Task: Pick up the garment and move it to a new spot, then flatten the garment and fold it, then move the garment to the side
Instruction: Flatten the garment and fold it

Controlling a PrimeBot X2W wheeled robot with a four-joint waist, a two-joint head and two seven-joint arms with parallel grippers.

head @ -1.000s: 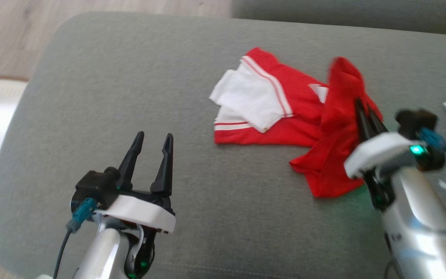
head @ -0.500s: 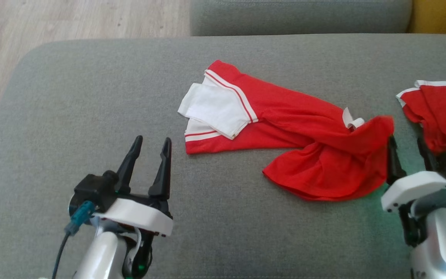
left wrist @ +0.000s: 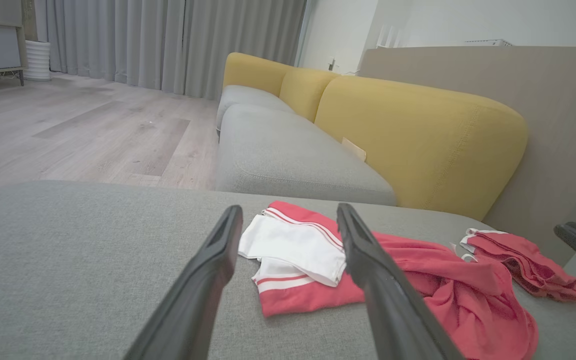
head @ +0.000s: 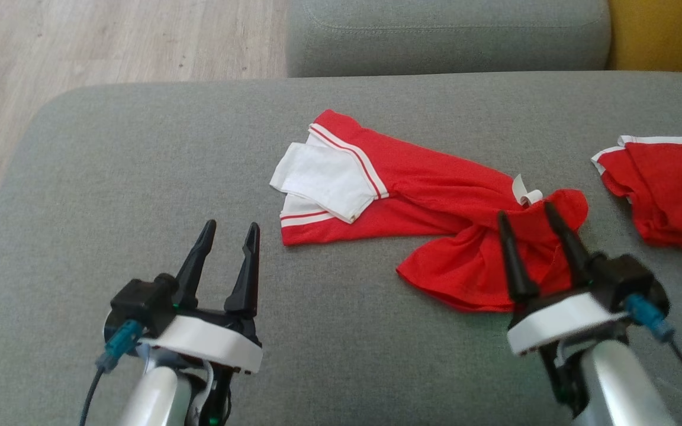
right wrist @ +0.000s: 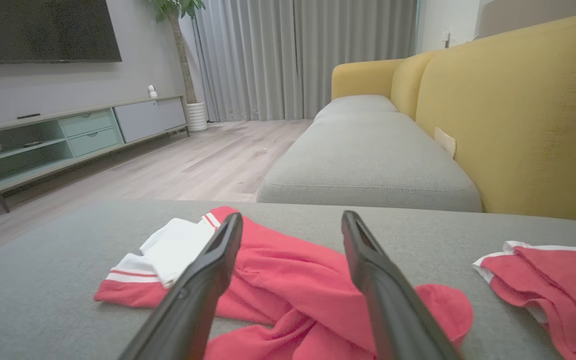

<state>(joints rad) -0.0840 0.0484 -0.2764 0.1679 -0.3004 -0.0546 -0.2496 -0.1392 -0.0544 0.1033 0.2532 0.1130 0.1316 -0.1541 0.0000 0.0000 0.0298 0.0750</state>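
The garment (head: 436,195), red with a white sleeve and white stripes, lies unfolded and rumpled on a grey cushion (head: 140,177). Its bunched red end sits directly under and just ahead of the right tool (head: 526,211), whose two dark fingers stand wide apart with nothing held between them. In the head view the fingertips overlap a raised red fold and a small white tag beside it; whether they touch the cloth cannot be told. From that tool the garment runs forward and to its left, ending in the white sleeve, which is folded over the striped hem. That white end lies ahead of the left tool (head: 231,225) and to its right, apart from it. The left tool is also open and empty, fingers pointing forward over bare cushion, well apart from the right tool. To the right of the right tool, near it but clear of the garment, a second garment (head: 666,195), red with white trim, lies loosely folded on the same cushion. Beyond both tools is another grey seat (head: 447,35) with a yellow backrest (head: 663,35) on its right. Wooden floor (head: 110,41) runs to the left of the seat. The right wrist view shows grey curtains (right wrist: 308,55) and a low cabinet (right wrist: 83,135) far ahead.
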